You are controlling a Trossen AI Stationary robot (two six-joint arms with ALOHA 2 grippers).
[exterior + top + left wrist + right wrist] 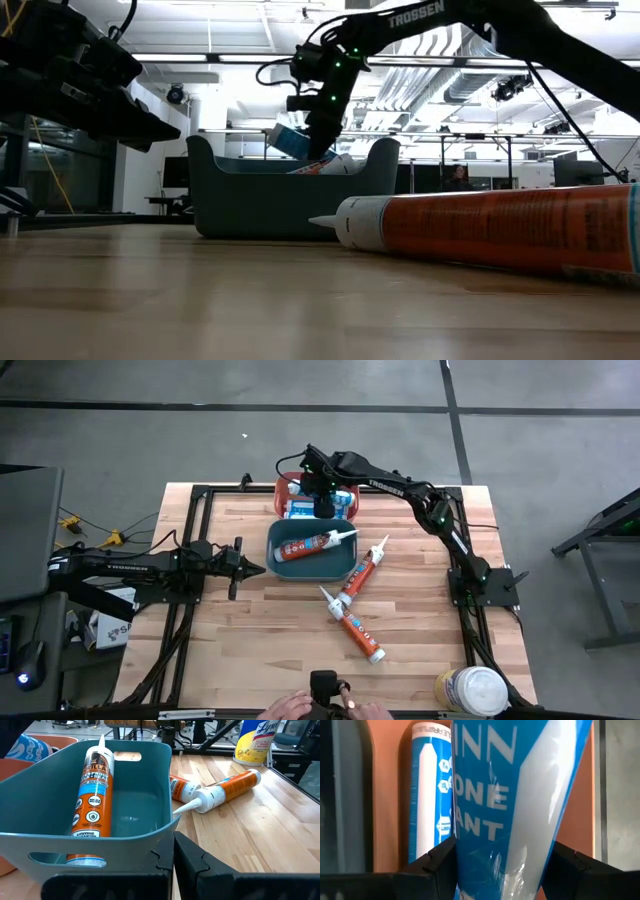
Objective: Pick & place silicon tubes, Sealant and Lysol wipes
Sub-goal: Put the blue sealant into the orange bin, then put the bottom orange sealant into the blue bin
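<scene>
R gripper (324, 507) clamped on blue sealant cartridge (512, 810) over red bin (283, 488); L gripper (256, 570) clenched empty beside teal bin (275, 550).

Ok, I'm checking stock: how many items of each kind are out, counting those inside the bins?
Orange tubes: 3
Blue cartridges: 2 in view
Lysol wipes: 1
Total: 6

We see one orange tube (312, 544) lying in the teal bin (277, 556), two orange tubes (357, 598) on the desk, a blue sealant cartridge (515, 795) held tilted, and the Lysol wipes (472, 690) upright at the desk corner.
</scene>
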